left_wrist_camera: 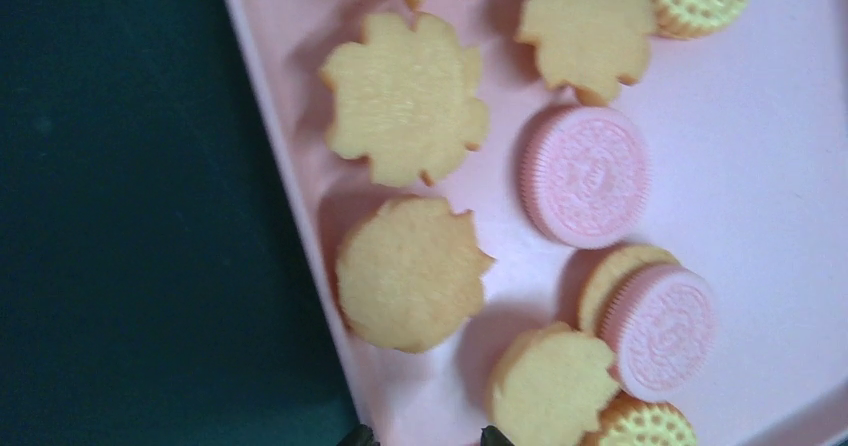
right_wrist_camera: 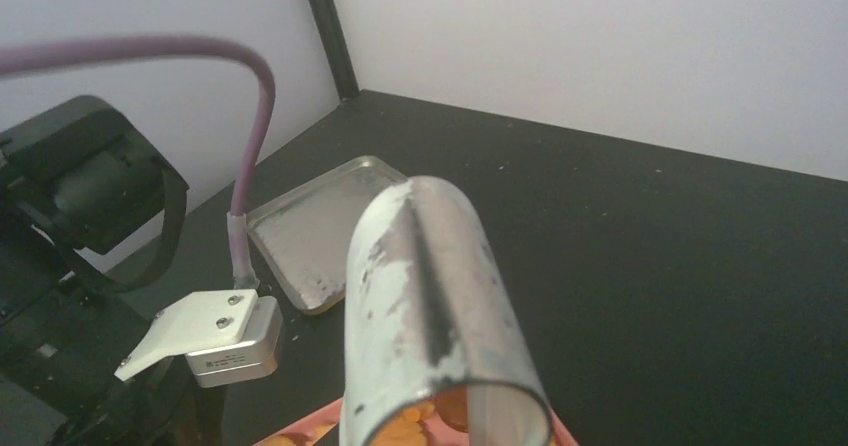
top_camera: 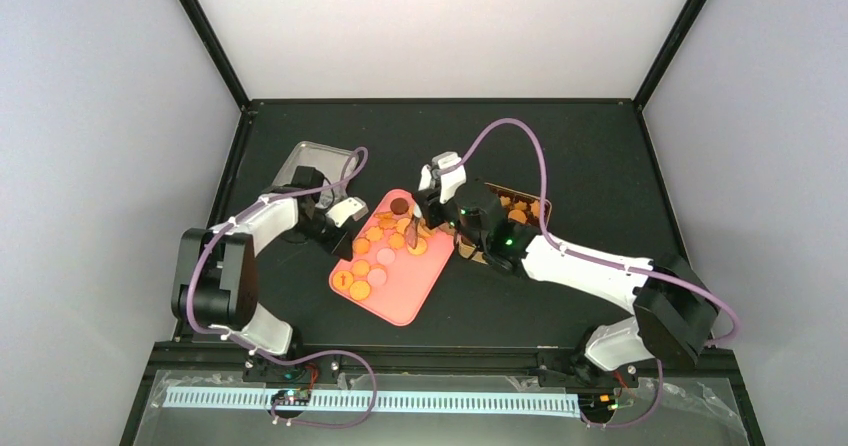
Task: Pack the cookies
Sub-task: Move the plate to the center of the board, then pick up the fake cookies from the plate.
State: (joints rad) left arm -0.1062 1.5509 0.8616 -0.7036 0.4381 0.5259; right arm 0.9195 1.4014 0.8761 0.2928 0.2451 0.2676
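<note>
My left claw [left_wrist_camera: 422,436] is slightly spread, empty; the cookies [left_wrist_camera: 410,271] at 12 o'clock look light and crumbly, so I'd pinch the rims gently.

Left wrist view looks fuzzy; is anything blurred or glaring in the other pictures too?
Left wrist view: the pale yellow flower-shaped cookies and the pink plastic tray are soft, with faint shadows beside them. Right wrist view: a scuffed grey metal cylinder looms close, slightly blurred. Top view: the white back wall is washed out, the black table dark.
</note>
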